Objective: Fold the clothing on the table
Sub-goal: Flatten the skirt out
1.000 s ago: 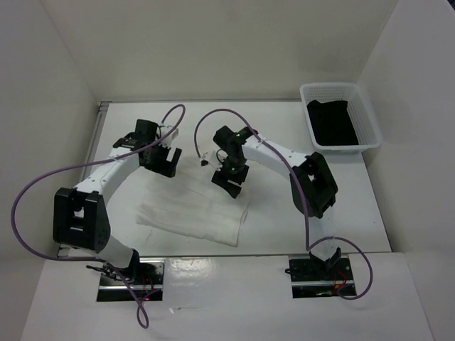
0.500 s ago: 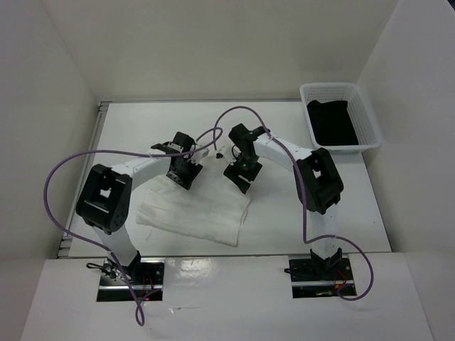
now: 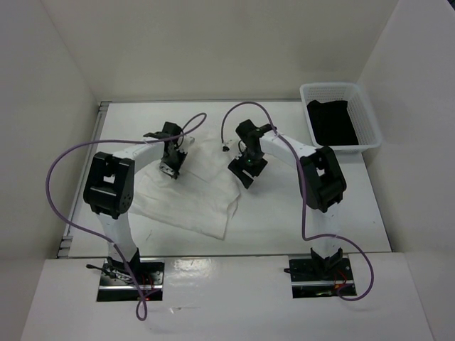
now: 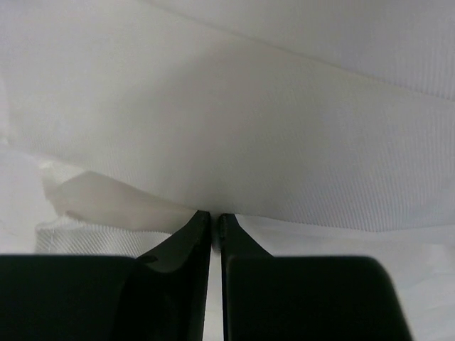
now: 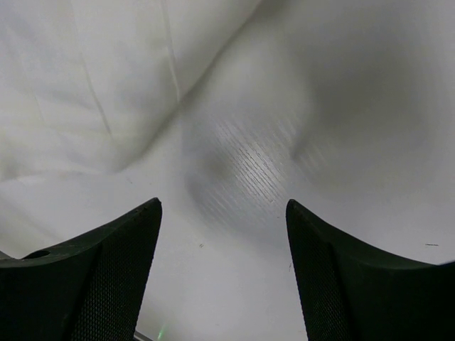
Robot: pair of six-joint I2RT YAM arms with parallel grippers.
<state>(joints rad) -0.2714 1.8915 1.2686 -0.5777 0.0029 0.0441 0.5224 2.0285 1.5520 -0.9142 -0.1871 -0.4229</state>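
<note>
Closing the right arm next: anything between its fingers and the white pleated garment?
Nothing visible. The right gripper, fingers open, hangs over the white pleated fabric garment's edge, with only bare white tabletop alongside.

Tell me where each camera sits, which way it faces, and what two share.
Top view: above and behind the arms, looking down at table, white garment, basket; both arms show.
Left wrist: on the left arm, facing the garment; left gripper shows, shut on it.
Right wrist: on the right arm, facing table and garment edge; open right gripper shows.
Shared: all see the garment.
</note>
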